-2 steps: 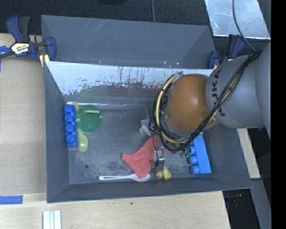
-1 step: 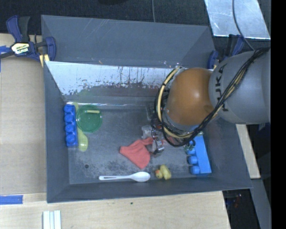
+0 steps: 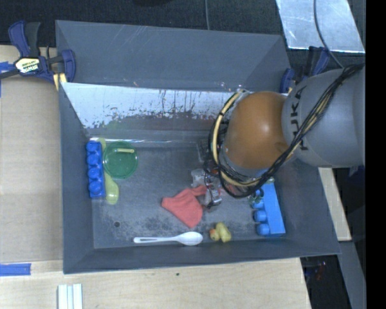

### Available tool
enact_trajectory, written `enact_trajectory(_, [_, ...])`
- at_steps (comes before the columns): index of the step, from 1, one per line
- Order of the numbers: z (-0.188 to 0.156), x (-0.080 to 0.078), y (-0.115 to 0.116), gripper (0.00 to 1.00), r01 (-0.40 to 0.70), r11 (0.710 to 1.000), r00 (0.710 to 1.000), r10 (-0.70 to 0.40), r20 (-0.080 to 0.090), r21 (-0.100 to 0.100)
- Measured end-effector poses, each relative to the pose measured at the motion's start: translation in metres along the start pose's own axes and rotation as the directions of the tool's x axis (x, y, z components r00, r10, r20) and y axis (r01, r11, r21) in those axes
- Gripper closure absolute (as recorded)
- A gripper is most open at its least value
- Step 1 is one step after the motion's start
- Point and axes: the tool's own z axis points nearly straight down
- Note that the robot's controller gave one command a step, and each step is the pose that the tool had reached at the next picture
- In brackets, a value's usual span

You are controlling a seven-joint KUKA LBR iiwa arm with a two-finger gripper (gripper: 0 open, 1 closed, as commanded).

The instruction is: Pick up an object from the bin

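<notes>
The claw [image 3: 208,190] hangs low at the upper right edge of a crumpled red cloth [image 3: 183,208]. I cannot tell whether it is released or clenched. Just below the cloth lies a white spoon [image 3: 170,239], and a small yellow toy [image 3: 220,232] sits below and right of it. The cloth looks light, soft and limp, so a raised fold is probably the best place to pinch.

Arm [image 3: 328,118] fr. right, gripper [image 3: 208,189] low

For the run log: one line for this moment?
hand: down at edge of red cloth | cloth: on bin floor, centre | near: white spoon, yellow piece
</notes>
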Motion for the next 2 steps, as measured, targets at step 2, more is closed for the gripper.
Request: enact_trajectory(2, [-0.128, 0.004, 0.053, 1.00, 0.080, 0.997, 0.997, -0.080, -0.010, -0.003])
